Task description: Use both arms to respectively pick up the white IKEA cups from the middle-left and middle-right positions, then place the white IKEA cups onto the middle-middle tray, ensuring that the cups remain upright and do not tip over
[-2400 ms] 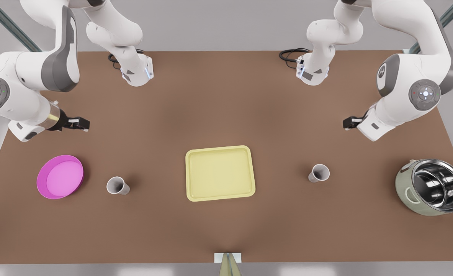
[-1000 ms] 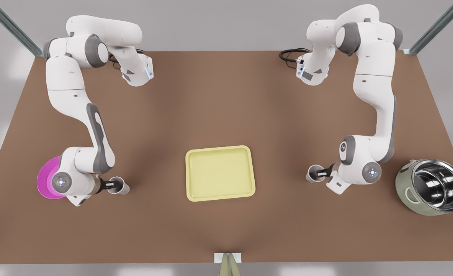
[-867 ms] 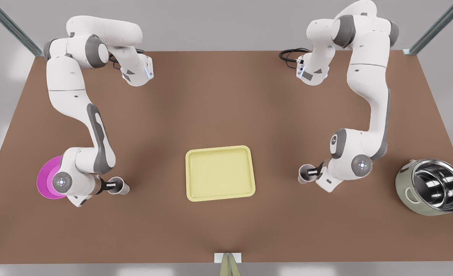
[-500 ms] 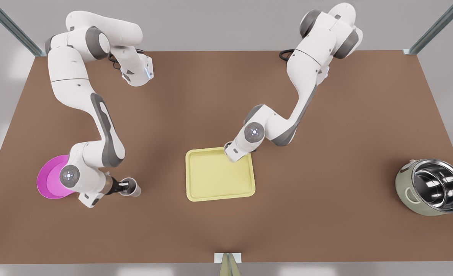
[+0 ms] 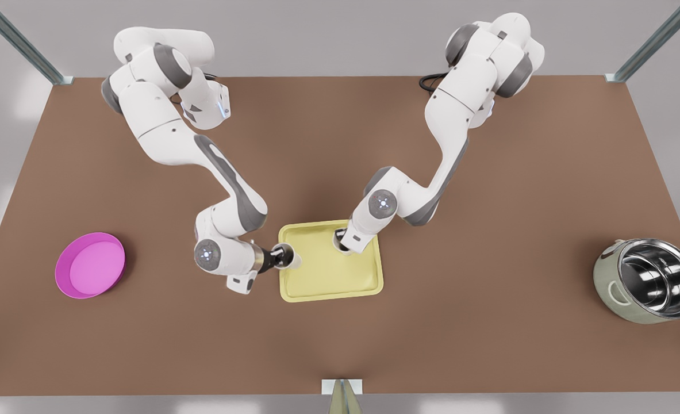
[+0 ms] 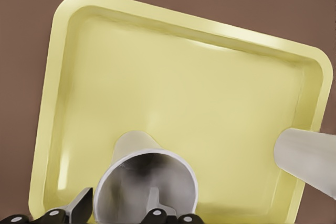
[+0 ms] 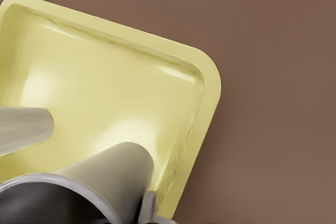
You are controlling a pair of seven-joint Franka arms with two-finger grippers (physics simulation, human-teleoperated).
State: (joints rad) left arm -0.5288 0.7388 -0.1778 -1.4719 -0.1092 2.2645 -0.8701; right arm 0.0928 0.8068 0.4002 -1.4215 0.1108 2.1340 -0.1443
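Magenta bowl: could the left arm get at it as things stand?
Probably not right away. The left gripper is shut on a white cup at the tray's edge, so it is occupied. The path to the magenta bowl over the table looks free otherwise.

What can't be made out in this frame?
Left gripper, shut on the left cup: cut off by the left wrist view's edge.
Right cup: cut off by the right wrist view's edge; the arm covers most of it in front view.
Whether either cup's base touches the tray: each cup's own body hides it in wrist views.
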